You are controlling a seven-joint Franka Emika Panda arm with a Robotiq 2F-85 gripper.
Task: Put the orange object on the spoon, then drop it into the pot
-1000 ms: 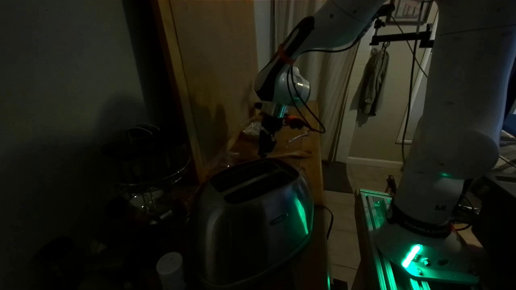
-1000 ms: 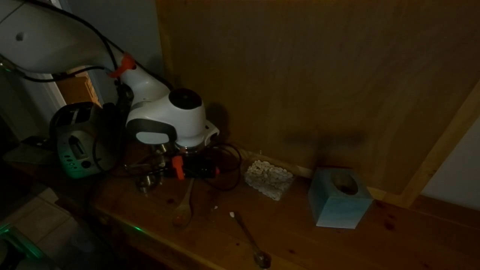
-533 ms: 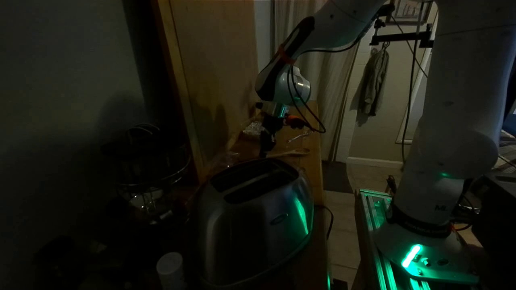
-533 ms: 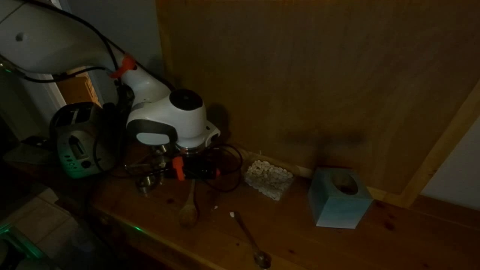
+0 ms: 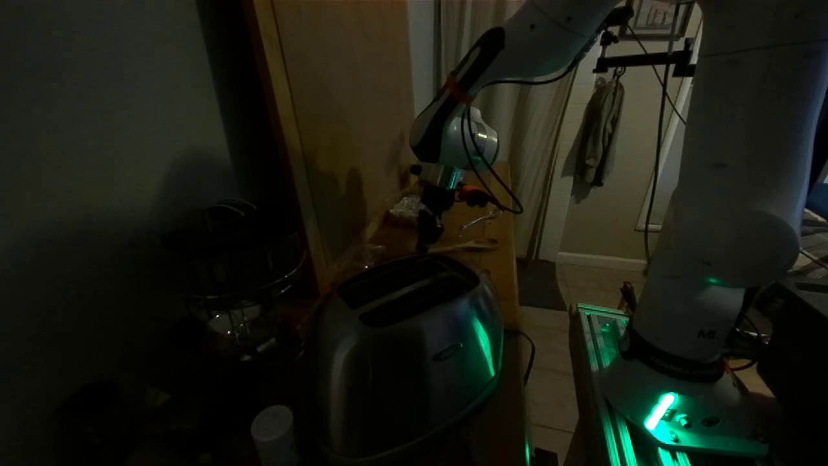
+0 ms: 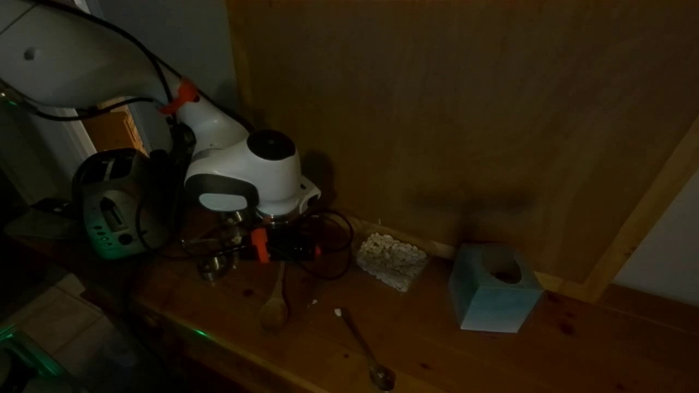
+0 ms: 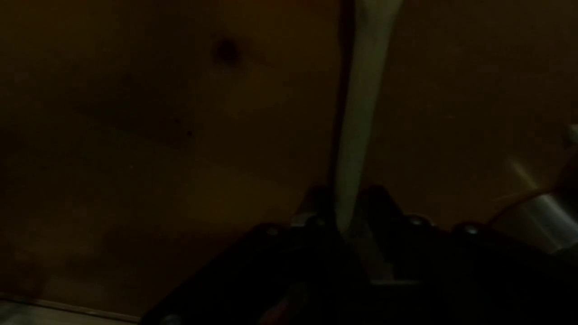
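Observation:
A wooden spoon lies on the table, its bowl (image 6: 274,313) toward the table's front edge; it also shows in an exterior view (image 5: 475,244). In the wrist view its pale handle (image 7: 365,81) runs down between my fingertips. My gripper (image 7: 347,194) is partly open around the handle's end, low over the table; its fingers also show in an exterior view (image 5: 424,241). A small shiny metal pot or cup (image 6: 213,266) stands beside the gripper; its curved metal side (image 7: 548,216) shows in the wrist view. I cannot make out any orange object on the table. The scene is very dark.
A toaster (image 5: 401,375) stands near the arm. A container of white pieces (image 6: 392,261) sits against the wooden board (image 6: 437,109). A tissue box (image 6: 494,300) stands farther along. A second spoon (image 6: 360,344) lies near the front edge.
The wooden spoon's bowl has swung a little to the right in an exterior view, and the spoon has turned slightly. The arm has barely moved. The last half second shows no clear difference.

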